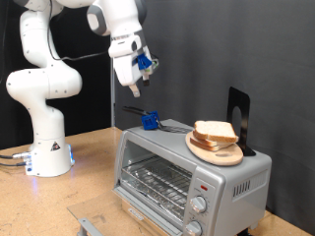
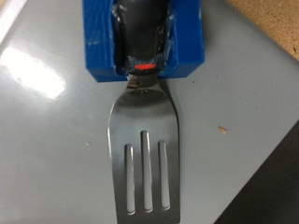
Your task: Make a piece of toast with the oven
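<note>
Black backdrop, wooden tabletop (image 1: 94,147). One silver toaster oven (image 1: 187,172), lower right, door open. Two pale square toast slices lie flat on round wooden plate (image 1: 217,150) atop it. One slotted metal spatula (image 2: 145,154) in blue holder (image 2: 140,42). White gripper (image 1: 134,88) hovers upper centre, empty; open, how far indiscernible.

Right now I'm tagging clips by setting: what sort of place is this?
Probably a robot lab bench, not a home kitchen: a wooden table before a black backdrop, a white arm whose gripper hangs above a silver oven, which carries a spatula and a plate with toast.
</note>
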Controlling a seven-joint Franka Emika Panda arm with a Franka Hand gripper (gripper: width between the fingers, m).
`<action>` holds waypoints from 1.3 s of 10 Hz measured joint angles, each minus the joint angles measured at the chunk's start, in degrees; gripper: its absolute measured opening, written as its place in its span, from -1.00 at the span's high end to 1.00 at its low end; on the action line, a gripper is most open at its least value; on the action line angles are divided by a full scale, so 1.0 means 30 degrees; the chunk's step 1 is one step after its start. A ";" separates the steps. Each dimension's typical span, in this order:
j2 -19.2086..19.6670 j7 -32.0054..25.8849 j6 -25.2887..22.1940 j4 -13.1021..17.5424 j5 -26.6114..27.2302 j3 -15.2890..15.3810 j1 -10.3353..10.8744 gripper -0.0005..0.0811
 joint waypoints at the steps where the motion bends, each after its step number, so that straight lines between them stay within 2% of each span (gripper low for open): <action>1: 0.0204 -0.0007 0.0444 -0.0245 0.0153 0.0269 0.0012 -0.97; 5: 0.1034 -0.0202 0.2539 -0.1092 0.0674 0.1258 0.0117 -0.97; 8: 0.1315 -0.1194 0.4148 -0.2020 0.1696 0.1565 0.0662 -0.97; 13: 0.1473 -0.1620 0.5303 -0.2783 0.2554 0.1893 0.1196 -0.97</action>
